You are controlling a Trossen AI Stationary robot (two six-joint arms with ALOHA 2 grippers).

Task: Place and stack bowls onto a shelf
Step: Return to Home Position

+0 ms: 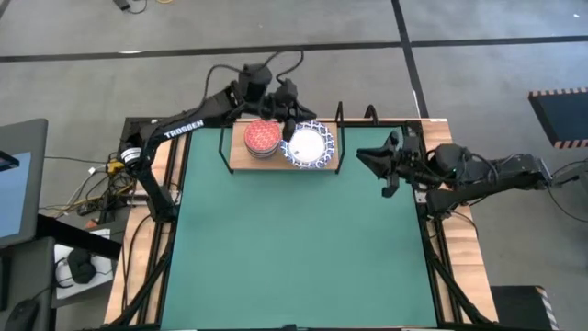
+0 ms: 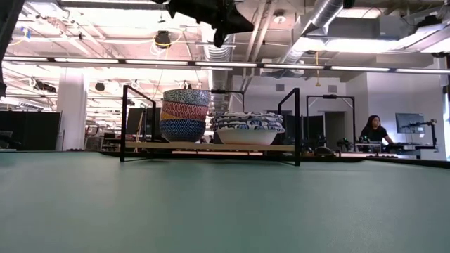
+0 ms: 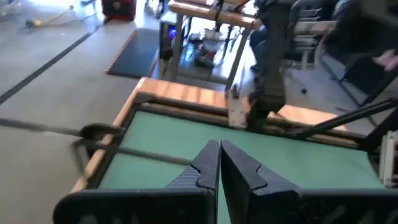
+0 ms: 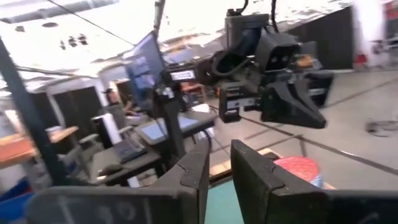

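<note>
**Both grippers empty, bowls stacked on shelf**

L gripper [image 1: 290, 118] hangs in the air over the back edge of the table. It is above and just behind the light-wood plank shelf with black wire end frames [image 1: 237, 165]. Its fingers [image 3: 208, 167] are pressed together w/ nothing between them, and it touches no bowl. In the low view it sits high up, well clear of the stacks.

The shelf stands at the far-centre edge of the green mat [image 1: 303, 248]. It carries two stacks, side by side and nearly touching:
- The stack of small round patterned bowls [image 2: 184, 116] is on the shelf's left half. Seen from the side it runs greyish, red, yellow, then blue at the bottom; seen from above the top looks red.
- The stack of wider white bowls with blue-patterned rims [image 2: 246, 130] is on the right half, almost directly under the L gripper.

R gripper [image 1: 367, 156] hovers at the right edge of the mat, off the shelf's right end and apart from the bowls. Its fingers [image 4: 196, 171] have a narrow gap between them and hold nothing.

A person [image 2: 370, 131] sits at a desk far back in the room.
</note>
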